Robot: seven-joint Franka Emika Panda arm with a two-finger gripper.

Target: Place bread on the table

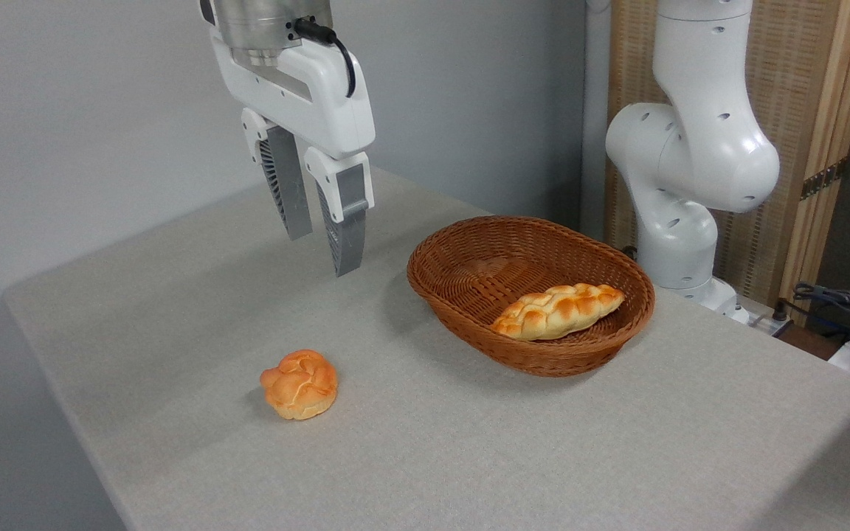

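Item one, nearest you: the bread (299, 384), a small round knotted bun with a glossy orange-golden crust and paler base, sitting on the table (469, 457) toward its front left, clear of everything else. You should expect it to be light and soft, likely to give under pressure; the shiny crust may be a little slippery, so if you need to take it again, close across its widest part, low on the sides, with gentle force. Judged from how it lies, the placing looks done. Item two, further back and to the right: a brown wicker basket (425, 269) holding a longer braided loaf (558, 310), well apart from the bun and not in your way. Item three, above the table behind the bun: the gripper (319, 256), hanging in the air with its fingers wide open and nothing between them. Item four, farthest: the white arm base (690, 177) behind the basket, with cables (838, 306) at the right edge.
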